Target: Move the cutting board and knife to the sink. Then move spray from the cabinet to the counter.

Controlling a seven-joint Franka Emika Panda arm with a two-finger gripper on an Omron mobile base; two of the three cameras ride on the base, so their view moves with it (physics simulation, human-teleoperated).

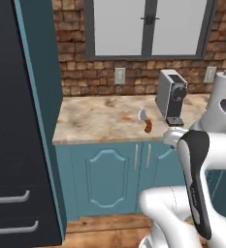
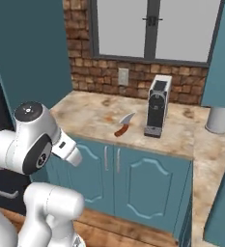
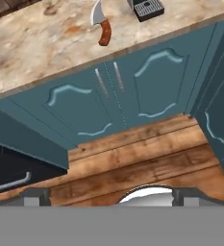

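Silver-bladed knife (image 3: 102,24) lies flat on the counter (image 3: 36,53), far ahead of the gripper (image 3: 108,196).
Gripper is open, empty; knife looks light, stiff; better take the brown handle.

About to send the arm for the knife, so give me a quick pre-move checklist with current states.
1. Knife lies flat on the counter, near the front edge: ok.
2. Handle faces the counter's front edge: ok.
3. Clear gap between knife and coffee machine: ok.
4. End effector open and empty: ok.
5. End effector positioned over the knife: not ok, it looks at the base cabinet doors and floor.
6. Cutting board and sink located: cannot tell.
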